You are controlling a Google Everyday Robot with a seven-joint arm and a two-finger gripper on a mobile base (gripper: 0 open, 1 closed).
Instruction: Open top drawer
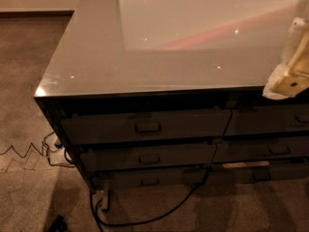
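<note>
The top drawer (pixel 145 126) is a wide dark grey front just under the counter's front edge, with a small rectangular loop handle (pixel 147 127) at its centre. Its front looks flush with the cabinet. My gripper (pixel 289 69) enters at the right edge as a cream-coloured piece with a dark hole. It hangs over the counter's front right edge, well to the right of the handle and above it. It touches nothing that I can see.
A glossy grey countertop (pixel 96 57) covers the cabinet. Two more drawer fronts (pixel 147 157) lie below the top one, and further fronts (pixel 268 122) sit to the right. A black cable (pixel 159 214) and a zigzag cord (pixel 24 151) lie on the carpet.
</note>
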